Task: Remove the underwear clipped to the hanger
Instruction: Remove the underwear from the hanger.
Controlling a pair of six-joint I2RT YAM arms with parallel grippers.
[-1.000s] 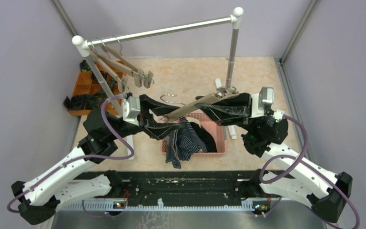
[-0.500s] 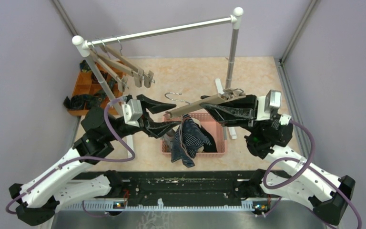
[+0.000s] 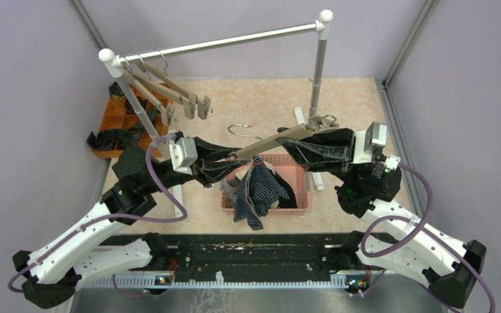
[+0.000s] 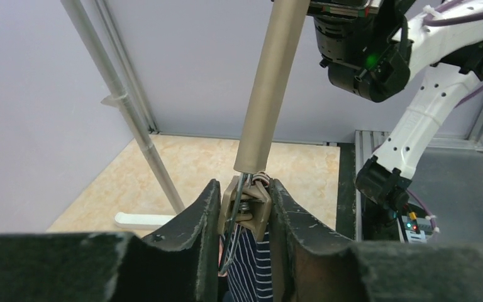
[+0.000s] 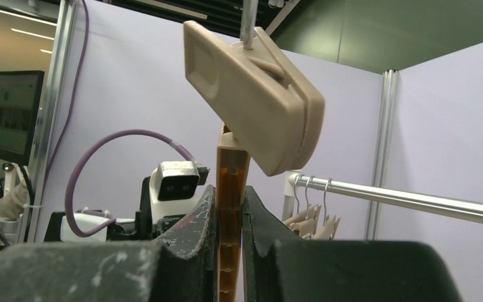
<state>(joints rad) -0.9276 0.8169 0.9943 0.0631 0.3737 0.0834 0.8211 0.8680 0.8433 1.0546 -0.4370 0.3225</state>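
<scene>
Striped underwear [image 3: 256,194] dangles over the basket [image 3: 303,189].
It points straight down; left gripper [image 4: 243,190] squeezes its clip [image 4: 248,206] (right gripper [image 5: 229,204] pinches the hanger [image 3: 267,145]).

Striped underwear [image 4: 251,270] cut at bottom edge; clip [image 4: 246,204] edges partly behind left pincer [image 4: 244,185] fingers [image 4: 204,220]; hanger bar [image 4: 270,88] exits top edge.

Left arm [image 3: 85,235] and right arm [image 3: 424,238]: white link shells, black joint housings. Left gripper [image 4: 244,195] and right gripper [image 5: 229,196]: matte black, tapered fingers, rough surface. Pale grey camera box [image 3: 181,151] just behind each gripper. Purple cable [image 3: 163,195] loops back from each wrist. Green LED [image 4: 371,60] on right arm's joint.
</scene>
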